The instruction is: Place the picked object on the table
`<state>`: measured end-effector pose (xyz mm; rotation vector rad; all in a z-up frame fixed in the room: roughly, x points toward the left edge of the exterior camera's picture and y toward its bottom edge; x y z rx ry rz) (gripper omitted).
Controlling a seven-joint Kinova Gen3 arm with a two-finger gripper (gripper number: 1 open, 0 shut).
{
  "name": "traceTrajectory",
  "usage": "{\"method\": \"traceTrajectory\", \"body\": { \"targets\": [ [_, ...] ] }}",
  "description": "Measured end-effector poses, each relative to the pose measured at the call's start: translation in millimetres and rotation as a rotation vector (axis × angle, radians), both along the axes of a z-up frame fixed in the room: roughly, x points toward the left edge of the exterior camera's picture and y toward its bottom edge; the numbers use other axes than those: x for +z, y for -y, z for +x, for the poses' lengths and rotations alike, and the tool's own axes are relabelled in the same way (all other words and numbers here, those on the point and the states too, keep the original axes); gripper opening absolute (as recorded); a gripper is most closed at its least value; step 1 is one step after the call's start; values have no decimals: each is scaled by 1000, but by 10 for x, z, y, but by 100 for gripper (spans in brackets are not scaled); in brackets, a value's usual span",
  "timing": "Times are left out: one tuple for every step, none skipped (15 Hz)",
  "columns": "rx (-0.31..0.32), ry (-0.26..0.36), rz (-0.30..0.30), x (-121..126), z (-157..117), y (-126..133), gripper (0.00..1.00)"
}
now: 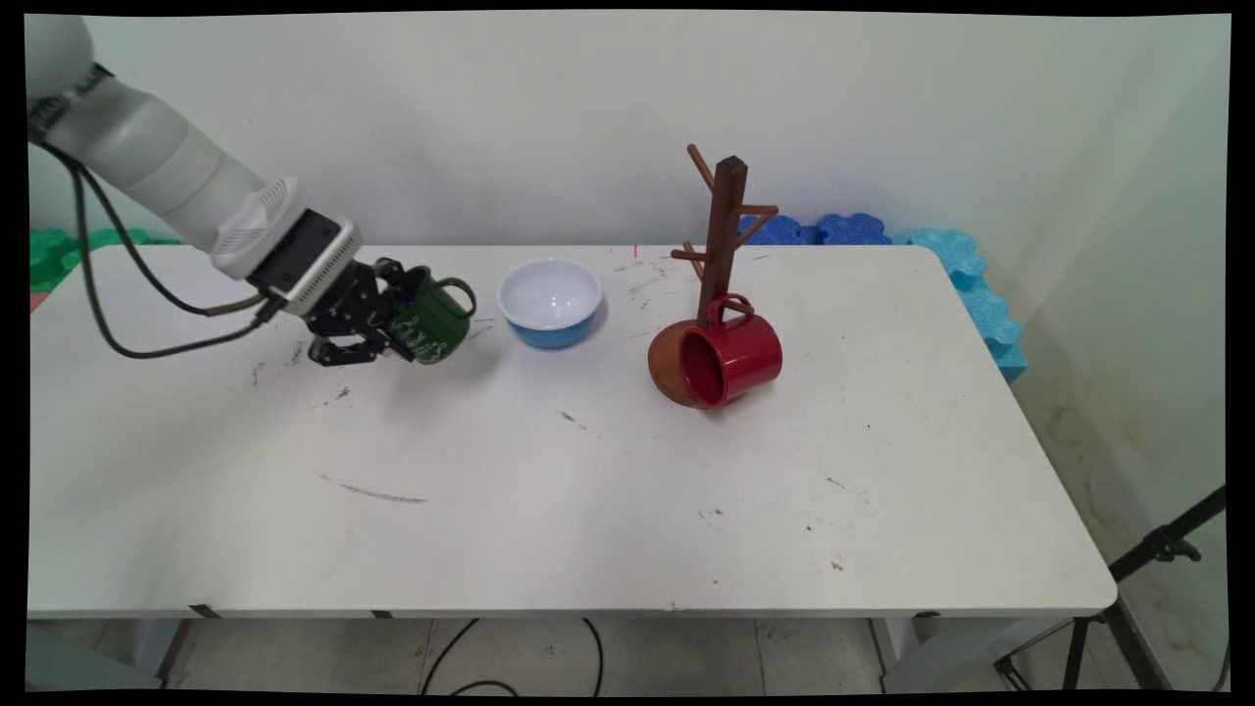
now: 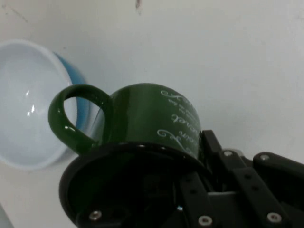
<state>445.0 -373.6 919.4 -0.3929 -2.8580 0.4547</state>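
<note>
Over the left part of the white table [image 1: 588, 490] we see the black gripper [image 1: 392, 319] pinching a dark green mug [image 1: 431, 319] by its rim; one finger goes inside the mug and the other presses on the outside wall. The mug is tilted, lifted off the table, and its handle points toward a blue bowl [image 1: 550, 302] with a white inside, just beside it. In the hand view the green mug [image 2: 152, 118] shows white script lettering, and the bowl [image 2: 28, 104] lies behind its handle. Further right, a red mug [image 1: 730, 358] hangs by its handle from the lowest peg of a brown wooden mug tree [image 1: 721, 235].
</note>
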Motion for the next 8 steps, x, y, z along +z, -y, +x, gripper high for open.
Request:
{"method": "traceTrajectory", "body": {
  "targets": [
    [-7, 7, 0, -41, -39, 23, 0],
    [-11, 13, 1, -74, -76, 45, 0],
    [-15, 20, 3, -115, -122, 74, 0],
    [-18, 26, 4, -158, -168, 101, 0],
    [-21, 32, 6, -201, -217, 130, 0],
    [-22, 36, 8, -238, -260, 155, 0],
    [-23, 41, 9, -278, -306, 180, 0],
    [-23, 45, 10, -310, -347, 202, 0]
  ]
}}
